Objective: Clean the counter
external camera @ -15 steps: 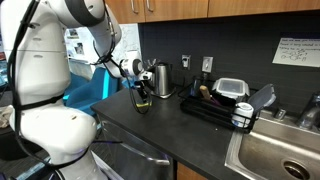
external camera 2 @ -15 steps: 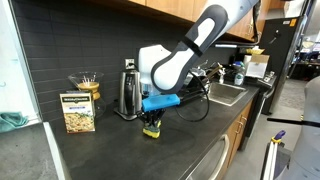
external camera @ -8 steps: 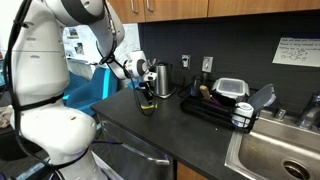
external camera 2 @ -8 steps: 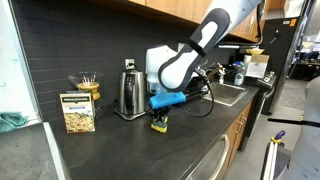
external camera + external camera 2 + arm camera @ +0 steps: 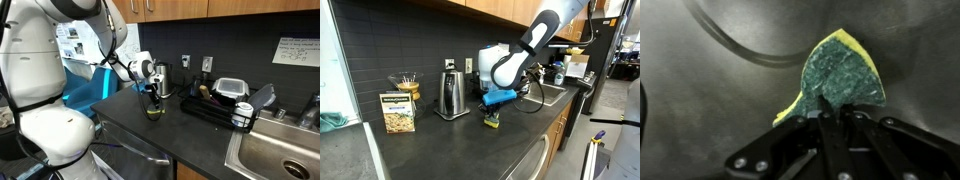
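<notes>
A yellow sponge with a green scrub face (image 5: 840, 75) fills the middle of the wrist view, pinched at its lower edge by my gripper (image 5: 837, 112), which is shut on it. In both exterior views the sponge (image 5: 153, 110) (image 5: 493, 122) is pressed down on the dark matte counter (image 5: 150, 138) (image 5: 440, 155), with the gripper (image 5: 152, 100) (image 5: 492, 112) directly above it. The sponge sits just in front of the steel kettle. The counter surface (image 5: 700, 110) around the sponge looks bare in the wrist view.
A steel kettle (image 5: 162, 76) (image 5: 448, 92) stands at the back wall beside the gripper. A black dish rack (image 5: 225, 108) with containers and the steel sink (image 5: 280, 150) lie further along. A printed box (image 5: 398, 112) and a glass carafe (image 5: 405, 84) stand at the other end.
The gripper has slid the sponge along the counter, away from the box end and toward the dish rack and sink. Its grip on the sponge has stayed the same.
</notes>
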Tool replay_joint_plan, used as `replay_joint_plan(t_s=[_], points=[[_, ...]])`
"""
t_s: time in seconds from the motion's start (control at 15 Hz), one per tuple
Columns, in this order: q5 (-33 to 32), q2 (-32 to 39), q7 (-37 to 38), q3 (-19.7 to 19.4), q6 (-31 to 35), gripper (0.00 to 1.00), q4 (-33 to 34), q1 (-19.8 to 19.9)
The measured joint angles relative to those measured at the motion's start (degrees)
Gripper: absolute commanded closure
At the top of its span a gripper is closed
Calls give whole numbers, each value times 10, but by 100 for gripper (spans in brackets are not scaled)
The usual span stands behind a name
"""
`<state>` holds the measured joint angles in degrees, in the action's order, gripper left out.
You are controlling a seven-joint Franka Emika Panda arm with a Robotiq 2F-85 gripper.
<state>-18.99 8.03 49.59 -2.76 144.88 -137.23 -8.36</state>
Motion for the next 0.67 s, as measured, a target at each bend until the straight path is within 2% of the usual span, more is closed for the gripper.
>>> replay_joint_plan(t_s=[0.67], points=[[-44,-52,1,-22,0,97,-62,66]])
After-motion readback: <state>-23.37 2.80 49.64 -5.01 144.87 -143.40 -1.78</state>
